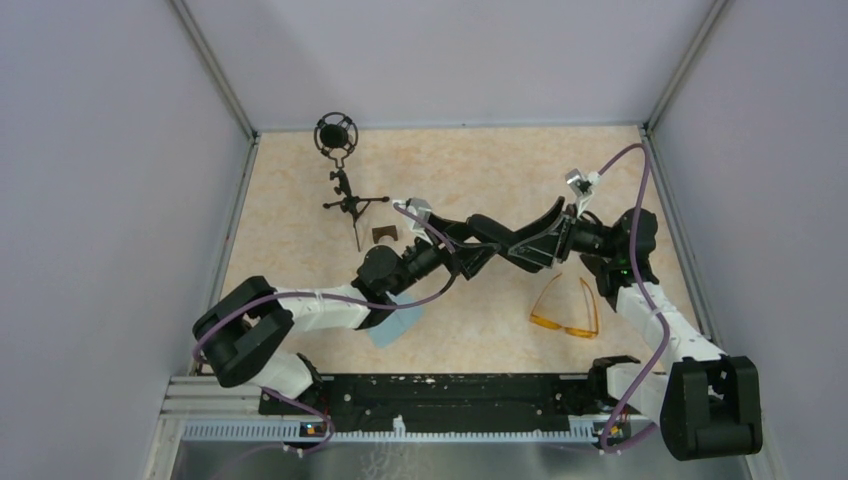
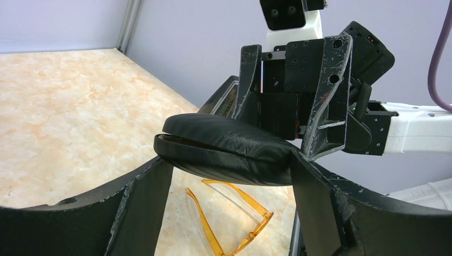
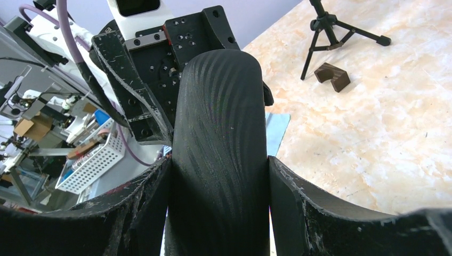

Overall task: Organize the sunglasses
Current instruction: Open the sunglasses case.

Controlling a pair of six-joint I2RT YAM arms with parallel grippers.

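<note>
Crosswise sunglasses (image 1: 562,326), temples toward far wall (image 1: 450,60); left fingers (image 2: 145,213) opening, right fingers (image 3: 298,208) tight on case (image 2: 224,146).

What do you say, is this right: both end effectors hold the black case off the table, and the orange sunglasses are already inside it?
No. The sunglasses are not inside it: they lie unfolded on the table, as the top external view shows. Only the right end effector holds the black case off the table.
</note>
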